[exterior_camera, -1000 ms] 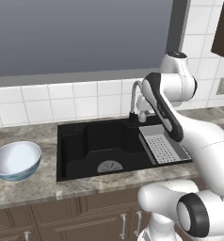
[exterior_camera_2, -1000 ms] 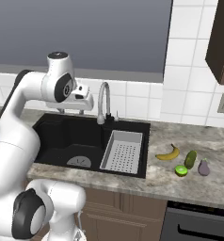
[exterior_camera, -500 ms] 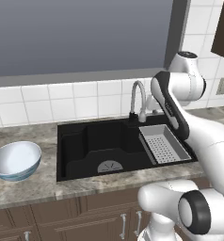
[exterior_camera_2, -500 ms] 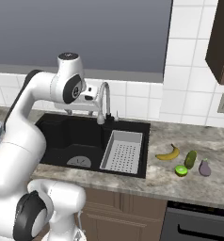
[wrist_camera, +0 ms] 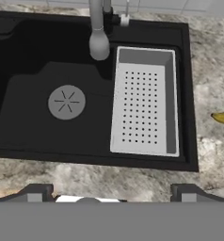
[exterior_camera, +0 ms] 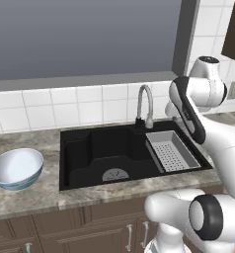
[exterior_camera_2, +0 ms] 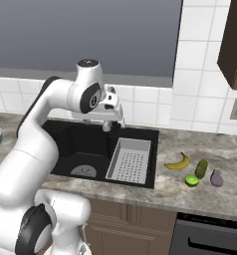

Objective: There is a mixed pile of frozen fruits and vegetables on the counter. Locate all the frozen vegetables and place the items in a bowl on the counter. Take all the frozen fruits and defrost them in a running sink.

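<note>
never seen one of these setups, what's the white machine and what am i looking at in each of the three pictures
It is a white robot arm on a rolling base in a simulated kitchen. Two cameras ride behind it, left and right. The third sits on the hand, open and holding nothing, looking down into the black sink with its grey tray and faucet. On the counter right of the sink lie a banana, lime, cucumber and eggplant. The bowl stands to the sink's left.
</note>
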Motion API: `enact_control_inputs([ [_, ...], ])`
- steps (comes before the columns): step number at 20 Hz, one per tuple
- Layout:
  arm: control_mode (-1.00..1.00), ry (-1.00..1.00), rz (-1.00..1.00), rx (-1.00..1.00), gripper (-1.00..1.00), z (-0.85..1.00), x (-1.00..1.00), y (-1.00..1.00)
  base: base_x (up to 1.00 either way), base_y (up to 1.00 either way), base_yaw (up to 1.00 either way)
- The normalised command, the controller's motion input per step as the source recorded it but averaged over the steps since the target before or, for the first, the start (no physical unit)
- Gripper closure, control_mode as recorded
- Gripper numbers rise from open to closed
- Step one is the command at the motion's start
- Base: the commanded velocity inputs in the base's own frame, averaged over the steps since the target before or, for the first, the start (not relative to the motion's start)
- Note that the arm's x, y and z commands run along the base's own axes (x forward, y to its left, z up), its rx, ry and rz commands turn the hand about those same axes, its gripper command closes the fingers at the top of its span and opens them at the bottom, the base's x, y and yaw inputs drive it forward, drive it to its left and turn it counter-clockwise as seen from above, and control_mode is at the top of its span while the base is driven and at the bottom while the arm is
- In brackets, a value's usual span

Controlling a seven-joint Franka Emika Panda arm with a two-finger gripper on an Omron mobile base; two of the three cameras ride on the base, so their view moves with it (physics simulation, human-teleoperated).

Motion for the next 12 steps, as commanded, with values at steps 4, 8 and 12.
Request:
enact_control_inputs([
  [4,-1.0,0.0,-0.02,-0.04,-1.0,-0.14,0.0,-0.62,0.0,0.0,0.0],
  [8,-1.0,0.0,0.0,-0.03,-1.0,-0.16,0.05,-0.61,0.0,0.0,0.0],
  [12,-1.0,0.0,0.0,0.0,-1.0,-0.13,0.07,-0.59,0.0,0.0,0.0],
])
